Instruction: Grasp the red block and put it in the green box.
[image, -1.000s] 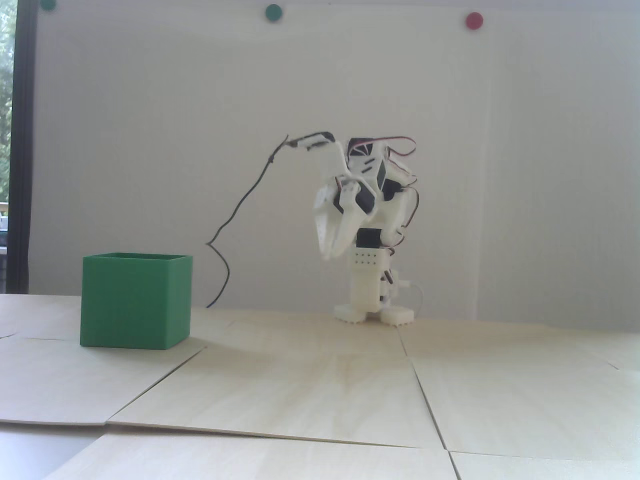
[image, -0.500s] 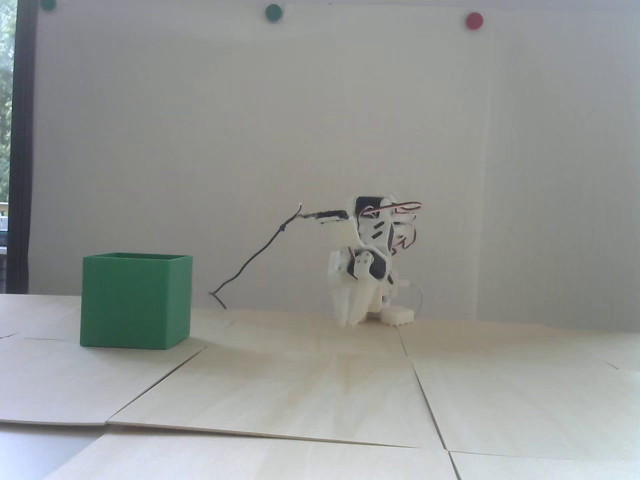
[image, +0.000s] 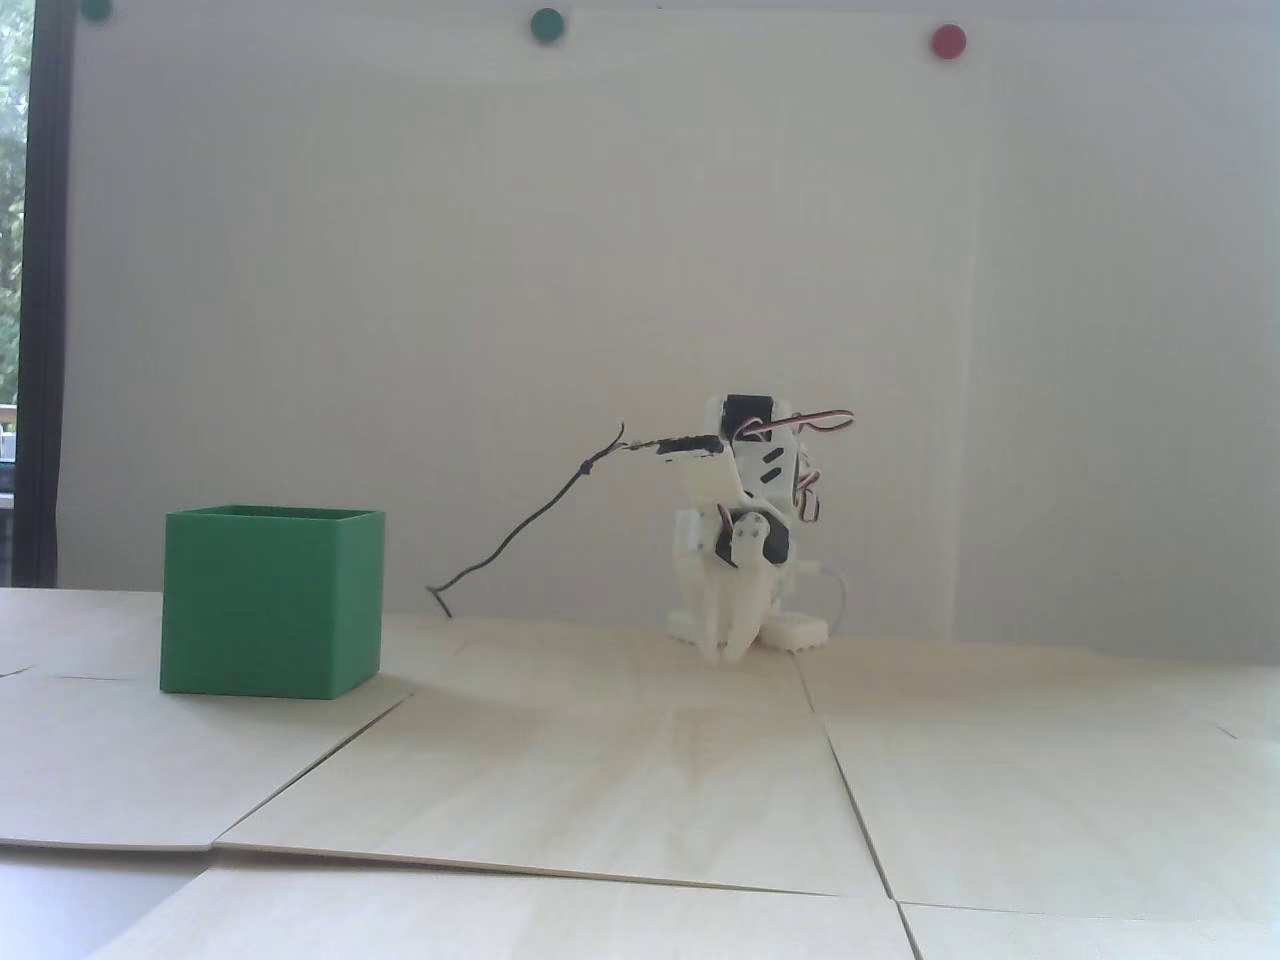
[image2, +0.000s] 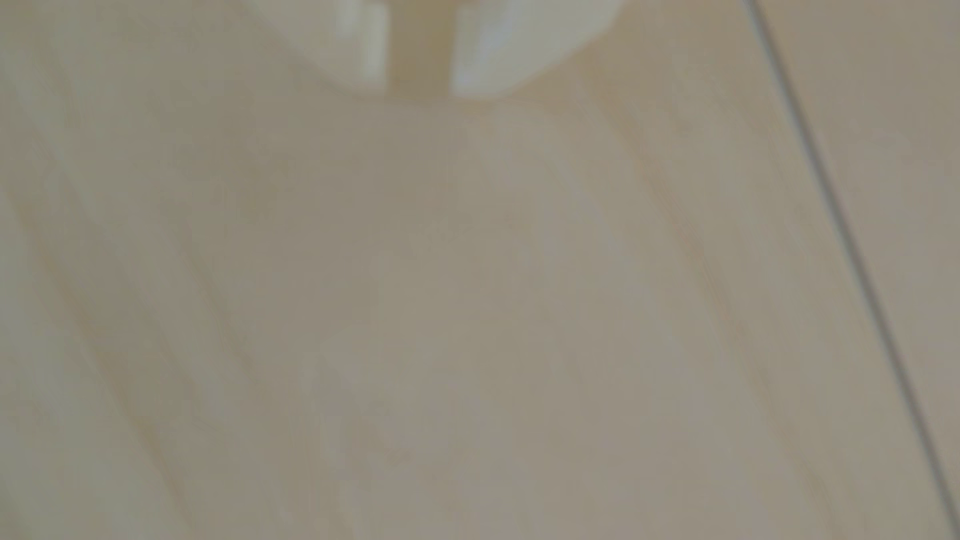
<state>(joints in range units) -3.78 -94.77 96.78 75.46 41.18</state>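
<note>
The green box (image: 270, 600) stands on the wooden table at the left of the fixed view, and its inside is hidden from here. No red block shows in either view. The white arm is folded low at the back centre, and my gripper (image: 727, 652) points down at a slant with its tips at the table surface, well to the right of the box. In the wrist view my gripper (image2: 418, 91) enters from the top edge as two blurred white fingers (image2: 363, 46) with a narrow gap between them. Only bare wood shows in the gap.
A black cable (image: 530, 525) droops from the arm to the table behind the box. A red dot (image: 947, 41) and a green dot (image: 546, 25) are on the back wall. Panel seams cross the table (image: 850, 790), and one shows in the wrist view (image2: 852, 249).
</note>
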